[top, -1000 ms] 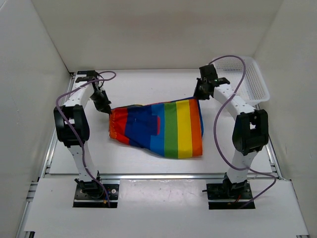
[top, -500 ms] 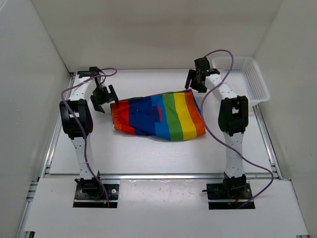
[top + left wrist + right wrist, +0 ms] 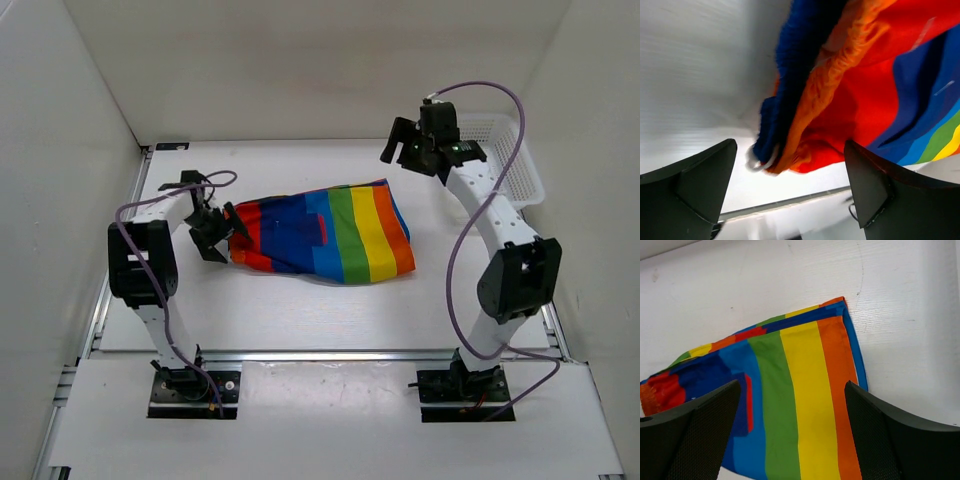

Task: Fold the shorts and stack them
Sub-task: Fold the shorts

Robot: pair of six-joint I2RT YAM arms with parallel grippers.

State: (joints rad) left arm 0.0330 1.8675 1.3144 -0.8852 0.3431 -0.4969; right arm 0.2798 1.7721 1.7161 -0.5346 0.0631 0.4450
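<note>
Your left fingers (image 3: 690, 185) stand spread and empty just beside the shorts (image 3: 320, 235) on the worktop (image 3: 300, 310). Your right fingers (image 3: 880, 435) hang spread above the shorts' far corner.

white mesh basket (image 3: 530, 178) | far right corner of table (image 3: 300, 310) | seemingly against side wall (image 3: 585, 150)

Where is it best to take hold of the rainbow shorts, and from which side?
Probably the gathered waistband at the left end of the shorts, approached from the left by the open left gripper beside it. That edge is bunched and thick, easier to pinch than the flat hems.
</note>
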